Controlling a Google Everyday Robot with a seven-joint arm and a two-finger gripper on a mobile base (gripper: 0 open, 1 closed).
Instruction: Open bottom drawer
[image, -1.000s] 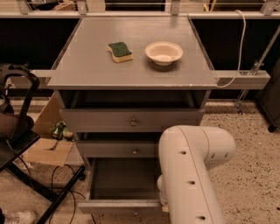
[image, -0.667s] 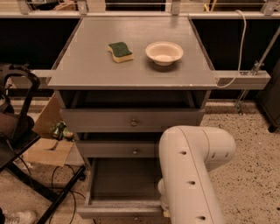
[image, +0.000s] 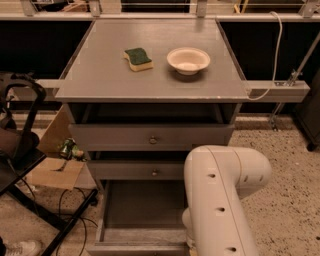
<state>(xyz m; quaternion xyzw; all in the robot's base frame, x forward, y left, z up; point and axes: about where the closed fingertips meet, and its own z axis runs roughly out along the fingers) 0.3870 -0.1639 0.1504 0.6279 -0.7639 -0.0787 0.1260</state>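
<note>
The gripper is hiding behind the white arm, so I cannot tell its grip. The bottom drawer is standing open just left of the arm.

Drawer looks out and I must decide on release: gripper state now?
Gripper: cannot be told, it is not in view; only the arm shows, by the front right of the pulled-out bottom drawer.

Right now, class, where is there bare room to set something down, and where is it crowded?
Bare: the front strip of the tabletop, ahead of the sponge and the bowl, and its left side. Crowded: the back middle, where those two sit. The open bottom drawer has a bare floor on the left; the arm covers its right. The gripper is out of view.
</note>
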